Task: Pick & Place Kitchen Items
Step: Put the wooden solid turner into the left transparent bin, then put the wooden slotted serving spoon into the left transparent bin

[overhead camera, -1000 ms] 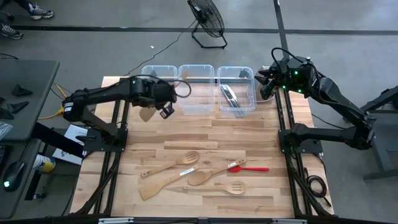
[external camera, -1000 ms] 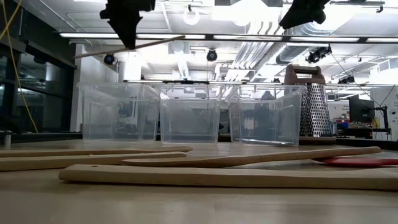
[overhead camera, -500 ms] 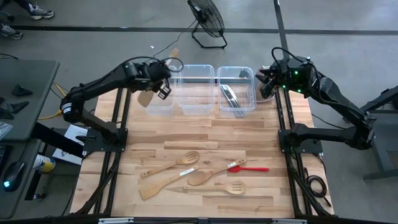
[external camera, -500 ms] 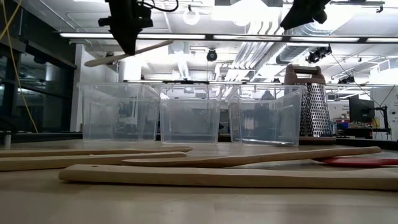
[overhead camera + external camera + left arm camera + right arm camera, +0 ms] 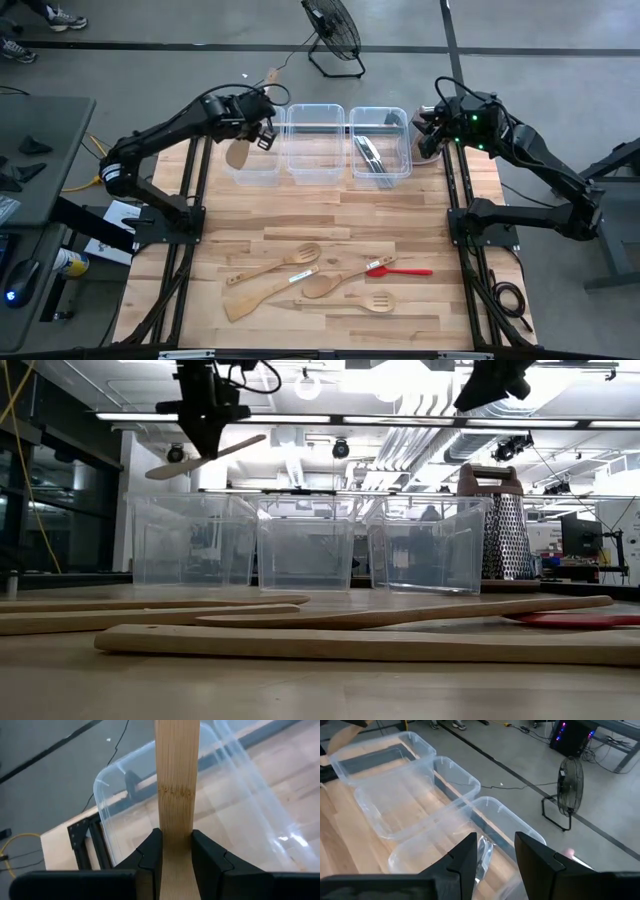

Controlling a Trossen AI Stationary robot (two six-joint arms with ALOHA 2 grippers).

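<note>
My left gripper (image 5: 256, 128) is shut on a pale wooden utensil (image 5: 238, 155) high above the left clear tub (image 5: 255, 165). The utensil's broad rounded end (image 5: 165, 470) hangs lower than its thin end (image 5: 258, 440). My right gripper (image 5: 428, 125) is open and empty, high beside the right tub (image 5: 398, 120), which holds silver metal utensils (image 5: 370, 155). Several wooden utensils (image 5: 275, 265) and a red spatula (image 5: 402, 270) lie flat on the near part of the table. My left gripper pinches the utensil's flat handle (image 5: 175, 827) between its two fingers, about midway along its length. The fingers (image 5: 205, 435) come from above, pointing down, and lie across the handle. The utensil is lifted clear and tilted, its broad end lower.
Three clear tubs stand in a row at the far edge; the middle one (image 5: 316, 150) shows nothing inside. A metal box grater (image 5: 497, 525) stands upright to the right of the tubs. A floor fan (image 5: 333, 35) stands beyond the table. Bare wood lies between tubs and utensils.
My left gripper has carried the wooden utensil toward the table's far edge, from the near rim of the left tub to over the tub. The utensil has tipped, so its broad end now hangs lower than its thin end.
</note>
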